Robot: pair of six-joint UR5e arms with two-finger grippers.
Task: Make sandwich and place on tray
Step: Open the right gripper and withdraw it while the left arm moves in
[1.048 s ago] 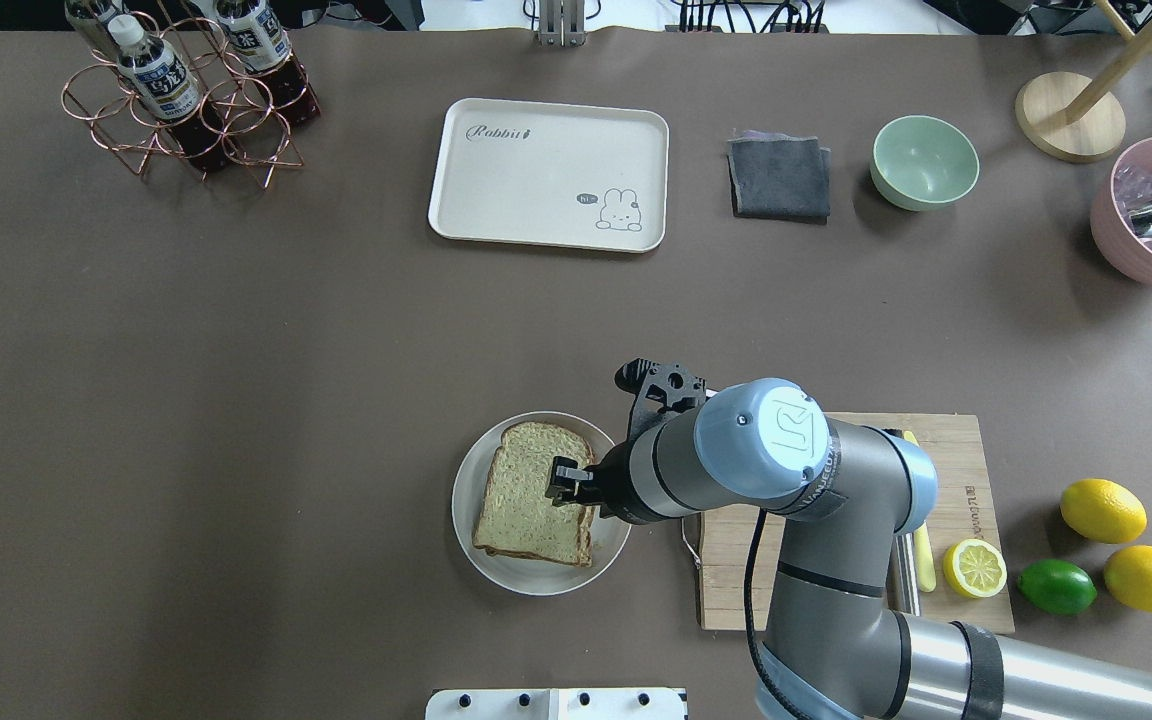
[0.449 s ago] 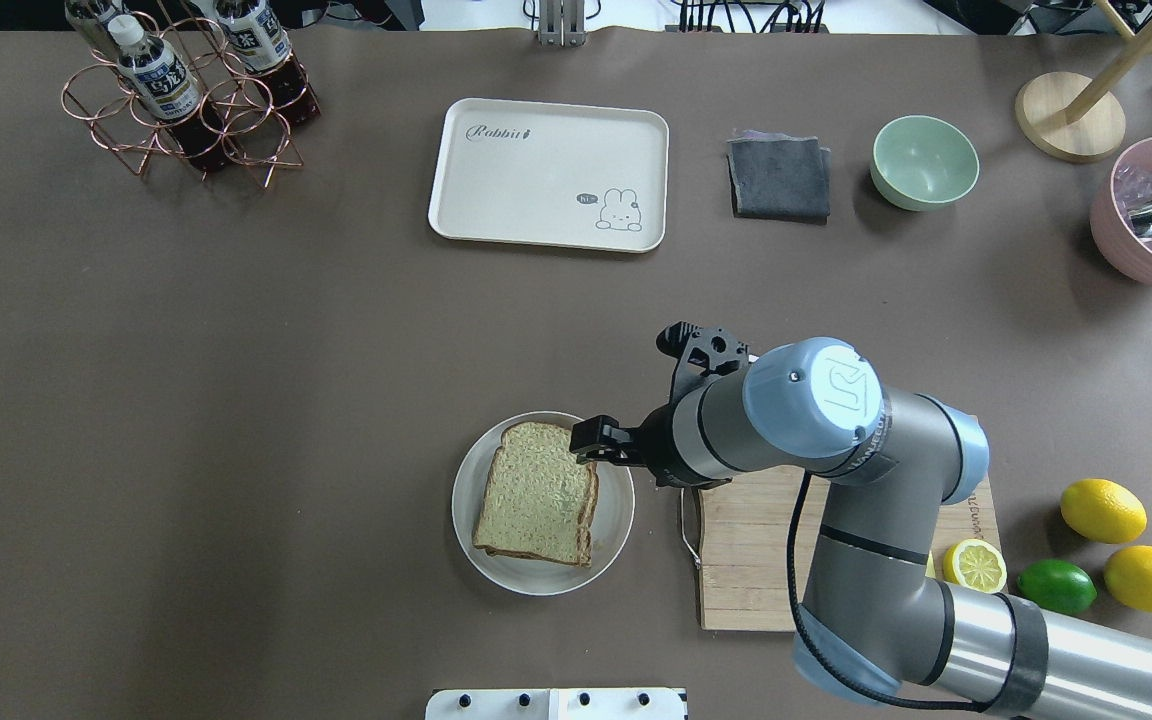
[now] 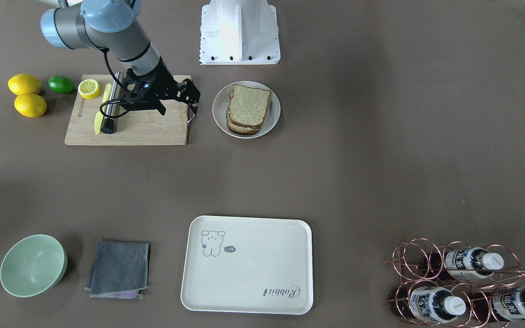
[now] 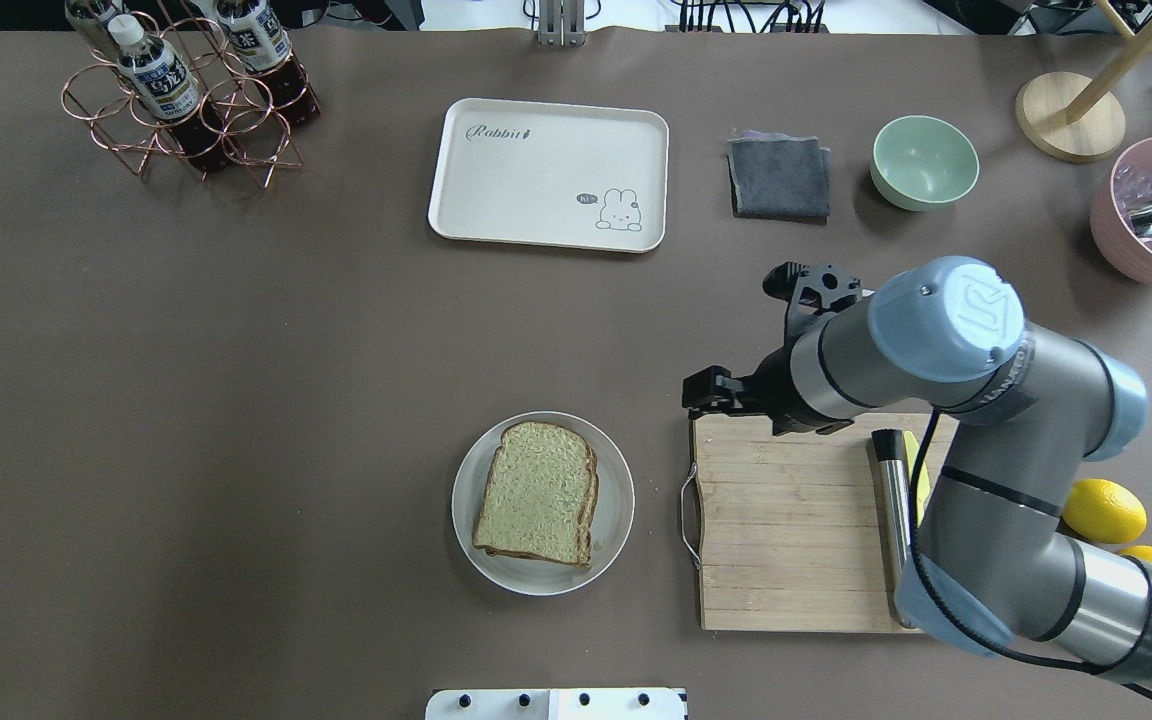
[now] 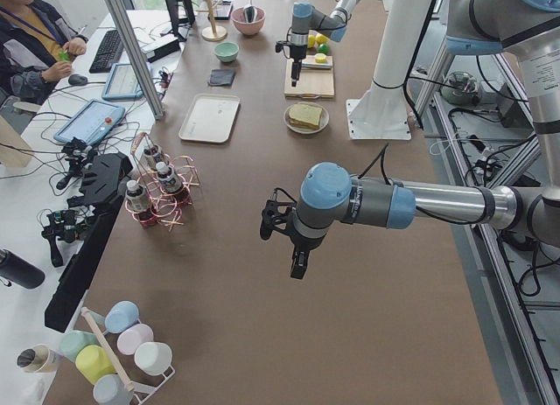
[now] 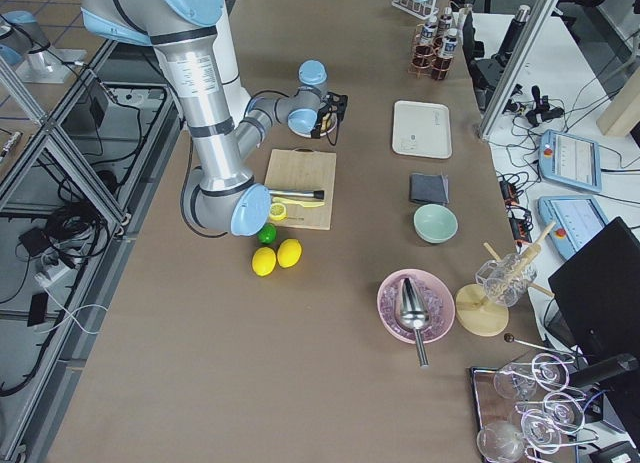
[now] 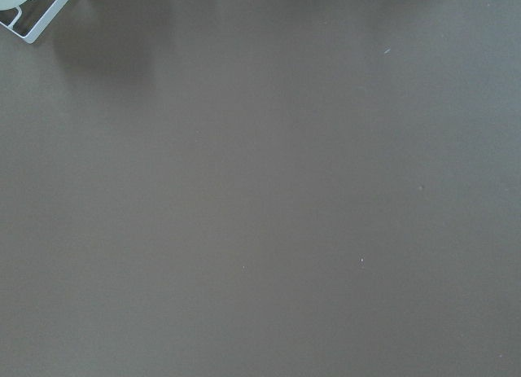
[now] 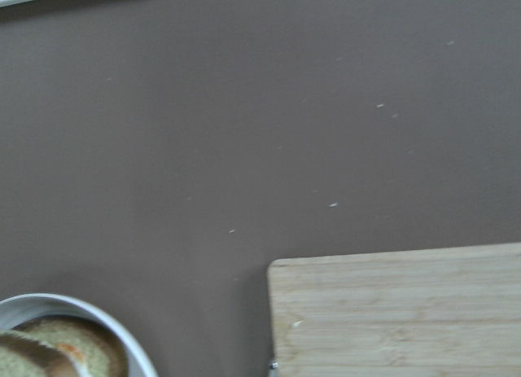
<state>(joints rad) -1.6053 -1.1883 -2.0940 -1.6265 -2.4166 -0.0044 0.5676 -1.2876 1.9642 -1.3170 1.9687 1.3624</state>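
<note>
The sandwich (image 4: 536,495) lies on a round white plate (image 4: 619,520) at the near middle of the table: stacked tan bread slices with dark crusts. A bit of orange shows between the slices (image 8: 72,352) in the right wrist view. The cream tray (image 4: 546,175) with the rabbit drawing sits empty at the far side. My right gripper (image 4: 711,390) hangs open and empty over the far left corner of the wooden board, right of the plate. Only the exterior left view shows my left gripper (image 5: 293,247), above bare table, and I cannot tell whether it is open or shut.
The wooden cutting board (image 4: 786,530) carries a steel-handled tool (image 4: 893,510). Lemons (image 3: 25,93) and a lime (image 3: 61,84) lie beside it, and a half lemon (image 3: 89,88) lies on it. A grey cloth (image 4: 779,178), green bowl (image 4: 924,161), pink bowl (image 4: 1151,215) and bottle rack (image 4: 186,95) line the far side.
My right gripper has let go of the top bread slice and drawn back to the right and farther away, from over the plate to the board's far corner. The sandwich stayed on the plate.
</note>
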